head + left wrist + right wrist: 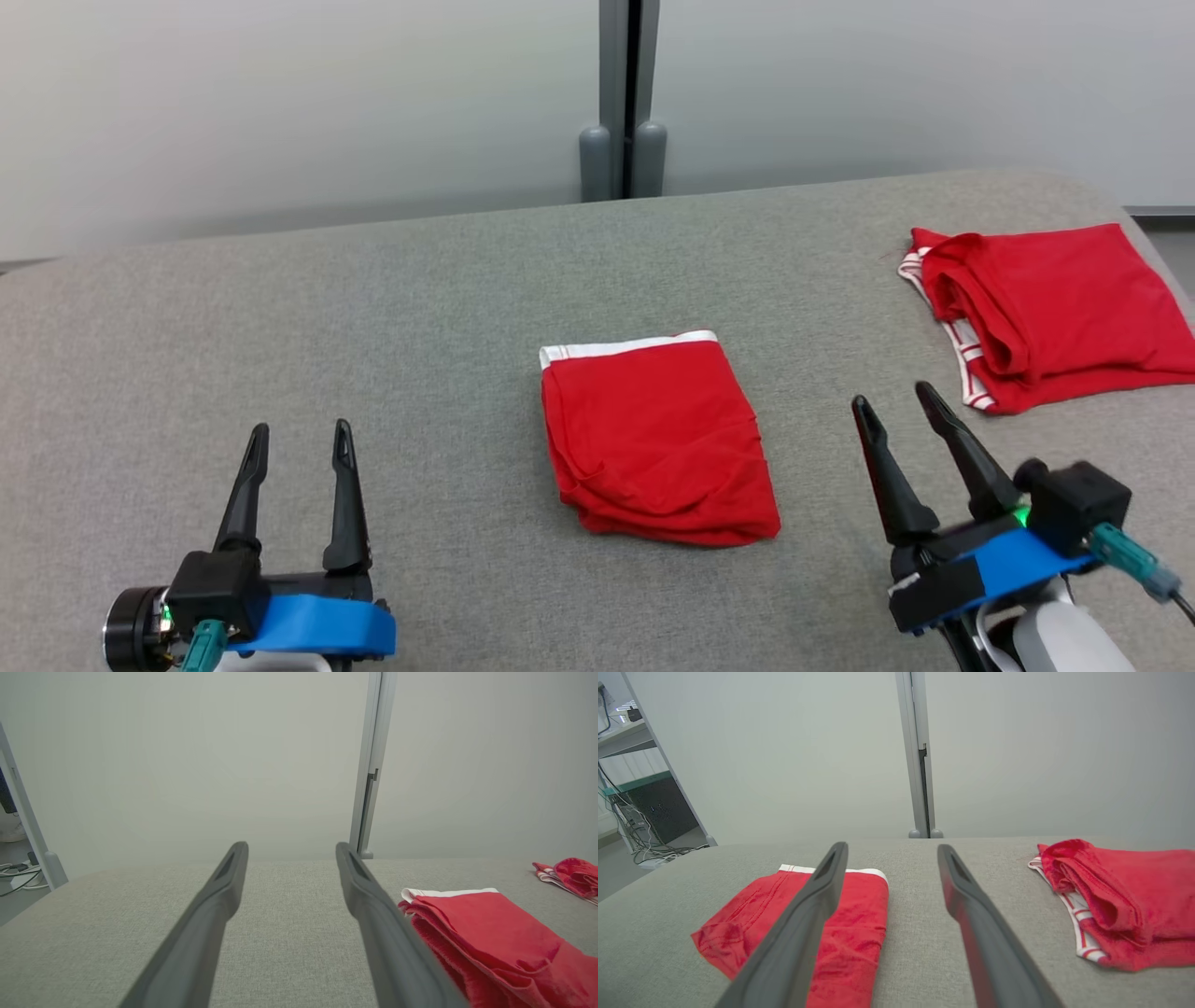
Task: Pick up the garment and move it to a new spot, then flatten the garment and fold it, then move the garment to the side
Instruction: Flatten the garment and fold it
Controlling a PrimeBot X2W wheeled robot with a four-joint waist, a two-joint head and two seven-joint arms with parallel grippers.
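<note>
A red garment with a white waistband lies folded in the middle of the grey table; it also appears in the left wrist view and the right wrist view. My left gripper stands open at the lower left, well apart from the cloth, nothing between its fingers. My right gripper is open at the lower right, between the folded garment and the stack at the far right, holding nothing.
A stack of folded red garments with white-striped bands lies at the table's right edge, also seen in the right wrist view. A grey post rises behind the table against a pale wall. Cables and a shelf stand off to one side.
</note>
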